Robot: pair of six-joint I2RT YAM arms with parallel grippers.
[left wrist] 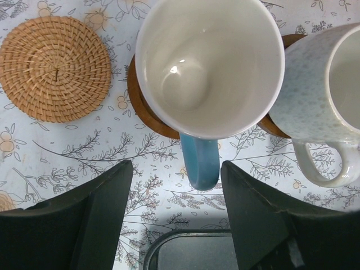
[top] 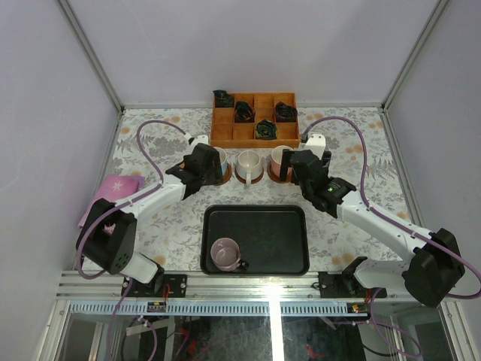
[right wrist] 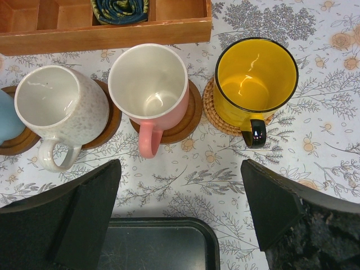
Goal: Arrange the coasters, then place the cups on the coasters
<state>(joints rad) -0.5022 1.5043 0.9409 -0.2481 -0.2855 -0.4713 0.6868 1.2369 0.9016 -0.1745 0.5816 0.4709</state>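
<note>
Four cups (right wrist: 148, 81) are seated; the mauve cup (top: 224, 253) is unplaced, the left tan coaster (left wrist: 54, 67) bare; left gripper (left wrist: 175, 169) and right gripper (right wrist: 180, 169) are parted, empty.

The tan coaster (left wrist: 55, 67) is rough woven rattan; the brown coaster (right wrist: 189, 119) under the pink cup (right wrist: 149, 90) looks like smooth wood. The yellow cup (right wrist: 256, 79) is glossy glazed ceramic, the cream cup (right wrist: 59, 104) duller and speckled, the tray (top: 255, 239) matt black.

The table (top: 173, 233) carries a white cloth printed with grey twigs and small orange flowers. Behind the table and at both its sides stand plain pale lilac walls (top: 248, 45), joined by slim metal posts (top: 94, 53). Along its near edge runs an aluminium rail (top: 248, 284)
</note>
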